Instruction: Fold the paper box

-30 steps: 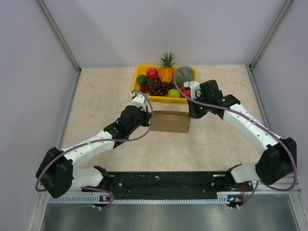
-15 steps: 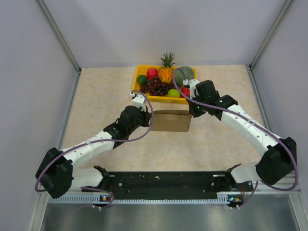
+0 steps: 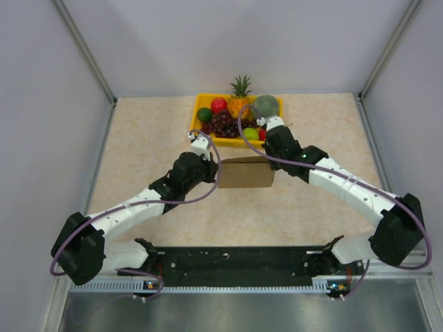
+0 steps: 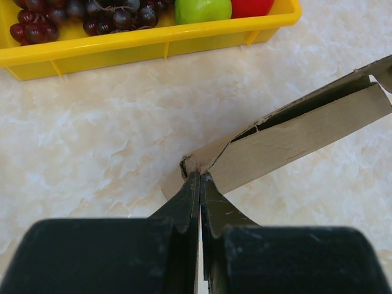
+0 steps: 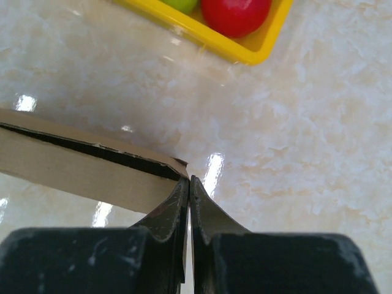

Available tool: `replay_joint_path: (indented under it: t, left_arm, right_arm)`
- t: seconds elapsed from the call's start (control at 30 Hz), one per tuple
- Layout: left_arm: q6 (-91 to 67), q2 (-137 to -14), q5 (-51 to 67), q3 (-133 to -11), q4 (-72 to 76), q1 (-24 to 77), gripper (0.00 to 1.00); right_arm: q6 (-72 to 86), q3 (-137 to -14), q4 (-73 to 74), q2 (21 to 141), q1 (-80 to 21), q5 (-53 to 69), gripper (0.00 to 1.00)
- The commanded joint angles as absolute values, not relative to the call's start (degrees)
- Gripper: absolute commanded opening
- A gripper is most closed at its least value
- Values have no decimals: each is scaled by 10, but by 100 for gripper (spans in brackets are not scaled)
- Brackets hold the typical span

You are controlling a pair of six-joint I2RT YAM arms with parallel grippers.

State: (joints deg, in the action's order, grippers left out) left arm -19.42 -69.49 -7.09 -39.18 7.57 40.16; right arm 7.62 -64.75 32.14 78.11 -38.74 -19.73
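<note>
**Top external view: two arms meet at a small carton**

Top external shows both arms bent at the elbow and reaching inward over the counter (image 3: pixel 138 159), so that the wrists close in on the paper box (image 3: pixel 246 174) from either end. The box sits mid-counter, just in front of the yellow tray (image 3: pixel 228 142).

From the left wrist we see the left gripper (image 4: pixel 199 177) pressed shut, its black fingers nipping a frayed corner of the box (image 4: pixel 294 138). The right gripper (image 5: pixel 187 180) is likewise closed to a thin slit, and it appears to pinch the tip of a flap at the opposite corner of the box (image 5: pixel 73 165).

We read the box as plain brown cardboard, matte, with raw torn-looking edges and a dark gap between two layered panels. The counter is glossy, cream and marbled, and it catches bright reflections. The tray is smooth moulded plastic with ribs under its rim (image 4: pixel 153 46), and it holds dark grapes (image 3: pixel 223 123), a pineapple (image 3: pixel 239 97) and a green apple (image 4: pixel 202 9).
</note>
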Motion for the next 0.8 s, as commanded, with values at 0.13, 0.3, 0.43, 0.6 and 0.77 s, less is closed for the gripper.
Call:
replay_joint_path:
  t: [0.13, 0.3, 0.43, 0.6, 0.77]
  left_arm:
    - [-196, -704, -62, -373, 19, 403, 0]
    - [-199, -708, -58, -371, 22, 402, 0]
    - [-198, -708, -59, -374, 22, 403, 0]
    - [-199, -708, -57, -374, 22, 403, 0]
    - [-200, -707, -59, -369, 21, 403, 0]
  right_arm:
    - [160, -640, 303, 811, -396, -321, 0]
    - [188, -633, 304, 815, -397, -316, 0]
    - [196, -625, 306, 811, -406, -310, 0]
    - [180, -609, 320, 809, -416, -325, 0]
    - [148, -581, 300, 792, -417, -312, 0]
